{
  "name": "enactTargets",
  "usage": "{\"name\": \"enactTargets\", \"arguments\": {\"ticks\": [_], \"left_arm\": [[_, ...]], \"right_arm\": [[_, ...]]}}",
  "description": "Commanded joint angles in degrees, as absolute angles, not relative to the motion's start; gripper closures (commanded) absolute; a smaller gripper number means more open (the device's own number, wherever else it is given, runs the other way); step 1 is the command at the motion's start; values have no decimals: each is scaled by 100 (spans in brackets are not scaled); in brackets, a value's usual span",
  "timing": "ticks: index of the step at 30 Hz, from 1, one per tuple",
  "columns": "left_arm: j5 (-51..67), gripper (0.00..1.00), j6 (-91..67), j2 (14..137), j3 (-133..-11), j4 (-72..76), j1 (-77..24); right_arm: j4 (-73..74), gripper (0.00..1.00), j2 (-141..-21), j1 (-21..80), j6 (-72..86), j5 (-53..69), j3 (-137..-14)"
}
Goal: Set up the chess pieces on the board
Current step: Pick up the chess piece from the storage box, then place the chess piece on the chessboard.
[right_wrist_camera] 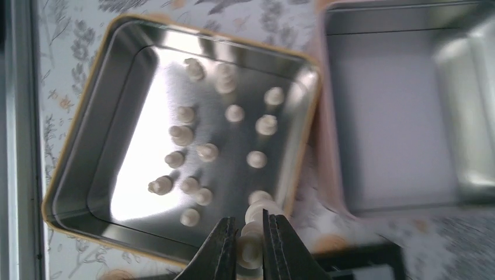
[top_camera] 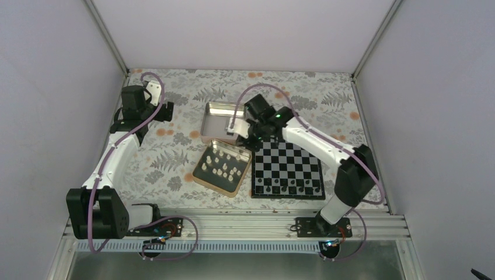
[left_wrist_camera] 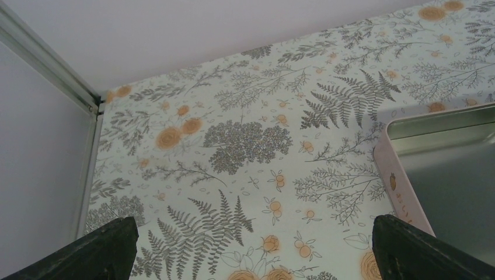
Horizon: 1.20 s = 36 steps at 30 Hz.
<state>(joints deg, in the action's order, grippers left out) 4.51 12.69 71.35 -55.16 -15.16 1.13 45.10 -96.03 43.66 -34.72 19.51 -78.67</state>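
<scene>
Your right gripper (right_wrist_camera: 250,226) pinches one cream-white chess piece (right_wrist_camera: 251,249) over the far right corner of a gold-rimmed square metal tin (right_wrist_camera: 87,134) holding about fourteen more pieces (right_wrist_camera: 207,152). One black-and-silver chequered chessboard (top_camera: 287,166) lies just right. Your left gripper (left_wrist_camera: 255,227) is spread wide.

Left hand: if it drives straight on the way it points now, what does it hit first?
Probably the floral table cover, straight ahead of the open left hand; nothing stands in that line. The pink-rimmed tin sits off to its right, though depth is unclear.
</scene>
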Motion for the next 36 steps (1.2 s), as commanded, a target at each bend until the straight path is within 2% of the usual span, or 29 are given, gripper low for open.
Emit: {"name": "enactTargets", "arguments": {"ticks": [1, 10, 19, 36], "left_arm": [[382, 0, 1281, 7124, -5506, -1450, 143], [408, 0, 1283, 7132, -5502, -1428, 137], [423, 0, 1287, 7143, -5503, -1424, 144], [466, 0, 1292, 7189, -5484, -1421, 144]], "right_arm": [[4632, 96, -8952, 3669, -3572, 2162, -8074], [4834, 96, -8622, 2338, -4001, 2369, -7945], [4559, 96, -8909, 1490, -4272, 2454, -7345], [4403, 96, -9829, 1097, -4406, 1655, -6977]]}}
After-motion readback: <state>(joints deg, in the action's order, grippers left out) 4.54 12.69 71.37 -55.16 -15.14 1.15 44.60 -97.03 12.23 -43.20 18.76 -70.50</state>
